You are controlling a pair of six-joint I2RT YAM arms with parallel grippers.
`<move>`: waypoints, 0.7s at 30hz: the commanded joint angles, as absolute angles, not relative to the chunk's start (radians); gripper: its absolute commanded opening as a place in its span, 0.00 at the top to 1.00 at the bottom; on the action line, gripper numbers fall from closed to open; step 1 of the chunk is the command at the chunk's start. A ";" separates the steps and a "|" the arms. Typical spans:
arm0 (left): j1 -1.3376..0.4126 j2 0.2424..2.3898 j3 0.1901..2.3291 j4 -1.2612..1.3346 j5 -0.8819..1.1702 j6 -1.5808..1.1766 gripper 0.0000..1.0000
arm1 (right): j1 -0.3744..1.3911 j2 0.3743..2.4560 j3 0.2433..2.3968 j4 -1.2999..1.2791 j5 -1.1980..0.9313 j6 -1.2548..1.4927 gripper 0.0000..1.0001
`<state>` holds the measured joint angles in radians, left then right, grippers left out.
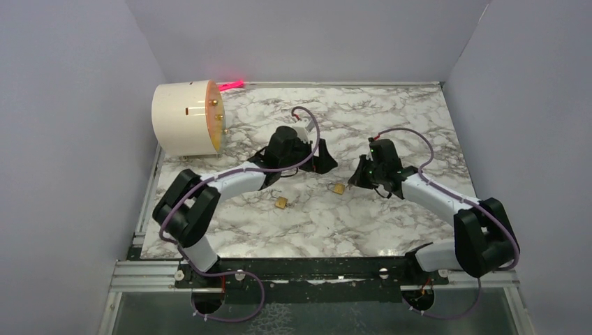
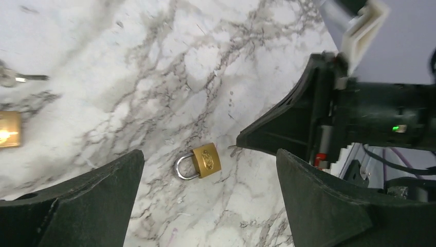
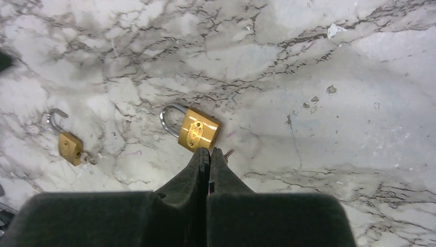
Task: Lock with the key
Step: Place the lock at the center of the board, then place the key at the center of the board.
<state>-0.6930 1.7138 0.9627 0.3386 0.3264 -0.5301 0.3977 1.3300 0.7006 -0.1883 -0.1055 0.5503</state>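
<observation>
The right gripper point(image 3: 209, 153) has its two black fingers pressed flat together. The tips sit just beside the body of a small brass padlock with a closed steel shackle point(image 3: 198, 129). A thin sliver shows at the fingertips, too small to identify. This closed padlock lies flat on the white and grey marbled tabletop point(image 1: 391, 112).

The left gripper point(image 2: 210, 154) is spread wide. In its wrist view the closed padlock lies on the marble between the two fingers, touching neither. The right gripper's black tip reaches in just beside the padlock from the other side.

To the left of the closed padlock, apart from it, lies a second brass padlock with its shackle swung open point(image 3: 69, 145). A short metal stub that looks like a key point(image 3: 88, 159) sticks out of its body.

Well beyond the closed padlock, at the far left corner, a cream cylinder with an orange-rimmed face point(image 1: 183, 118) lies on its side. A pink glowing object point(image 1: 232, 85) is just behind it.
</observation>
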 commanded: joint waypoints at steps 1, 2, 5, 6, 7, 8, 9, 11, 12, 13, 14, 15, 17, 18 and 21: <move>-0.617 1.566 0.935 0.190 0.254 -0.455 0.02 | 0.394 1.404 0.752 -0.147 -0.127 0.564 0.99; -0.599 1.541 0.929 0.152 0.251 -0.440 0.02 | 0.394 1.416 0.757 -0.145 -0.133 0.560 0.99; -0.555 1.467 0.908 0.047 0.246 -0.382 0.04 | 0.394 1.436 0.760 -0.131 -0.141 0.548 0.99; -0.544 1.442 0.898 0.016 0.241 -0.364 0.05 | 0.394 1.437 0.761 -0.129 -0.143 0.544 0.99; -0.530 1.421 0.887 -0.010 0.239 -0.347 0.07 | 0.395 1.441 0.762 -0.130 -0.144 0.542 0.99; -0.520 1.400 0.876 -0.043 0.241 -0.335 0.09 | 0.394 1.446 0.762 -0.129 -0.145 0.541 0.99; -0.509 1.383 0.867 -0.070 0.243 -0.327 0.12 | 0.394 1.451 0.764 -0.129 -0.149 0.539 0.99; -0.492 1.353 0.847 -0.118 0.251 -0.314 0.18 | 0.394 1.461 0.763 -0.132 -0.153 0.540 0.99; -0.484 1.340 0.838 -0.140 0.260 -0.308 0.20 | 0.394 1.466 0.761 -0.132 -0.157 0.541 0.99; -0.477 1.326 0.826 -0.158 0.269 -0.303 0.21 | 0.394 1.469 0.759 -0.132 -0.160 0.541 0.99; -0.470 1.309 0.812 -0.178 0.272 -0.301 0.22 | 0.394 1.471 0.756 -0.132 -0.163 0.545 0.97; -0.464 1.290 0.798 -0.194 0.273 -0.301 0.23 | 0.394 1.470 0.752 -0.128 -0.169 0.547 0.94; -0.449 1.249 0.765 -0.218 0.273 -0.312 0.25 | 0.395 1.461 0.740 -0.120 -0.171 0.549 0.90; -0.443 1.231 0.750 -0.228 0.276 -0.320 0.27 | 0.394 1.456 0.736 -0.121 -0.165 0.552 0.89; -0.422 1.185 0.708 -0.265 0.266 -0.346 0.27 | 0.394 1.446 0.732 -0.128 -0.151 0.549 0.86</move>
<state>-0.4484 1.2606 0.7547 -0.1757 0.2646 -0.3325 0.3977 1.4635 0.7357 -0.1501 -0.1486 0.5499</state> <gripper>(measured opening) 0.733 0.123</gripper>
